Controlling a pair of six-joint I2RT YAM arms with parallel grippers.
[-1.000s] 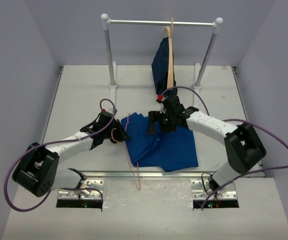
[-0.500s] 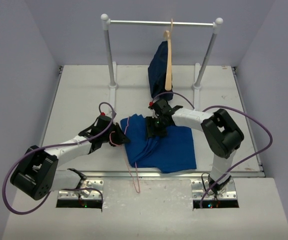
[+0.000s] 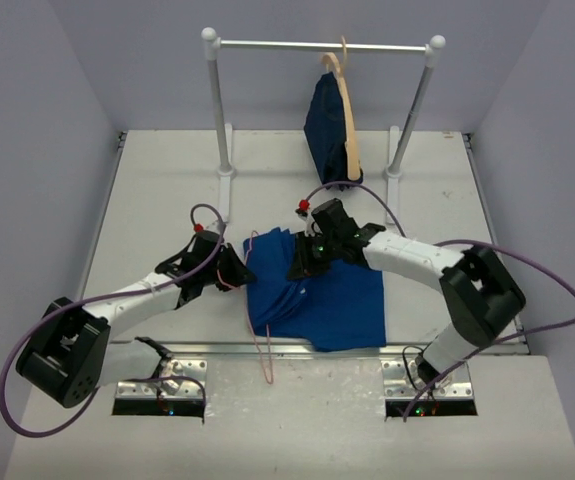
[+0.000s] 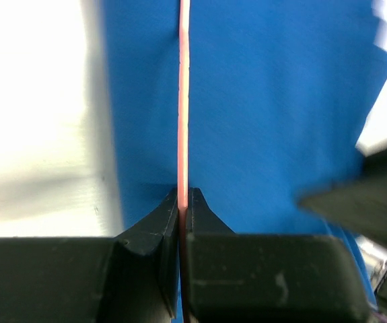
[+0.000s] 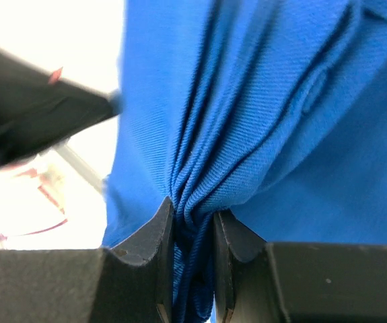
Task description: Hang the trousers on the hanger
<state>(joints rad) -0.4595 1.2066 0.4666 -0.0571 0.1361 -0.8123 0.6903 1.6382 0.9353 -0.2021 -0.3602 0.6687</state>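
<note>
I'm pinching the thin pink-red wire hanger (image 4: 182, 101) in my left gripper (image 4: 183, 196) to steady it at the left edge of the large royal-blue cloth trousers (image 3: 337, 300) lying on the white table (image 3: 167, 190), while my right gripper (image 5: 193, 212) is clamping a bunched fold, probably to feed it over the wire.

Overhead view looks down; wrist views hug trousers (image 5: 280, 101).

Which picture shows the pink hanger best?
The top view: the hanger shows nearly whole. The left wrist view shows one straight wire between its jaws; the right wrist view, only a blurry red bit.
</note>
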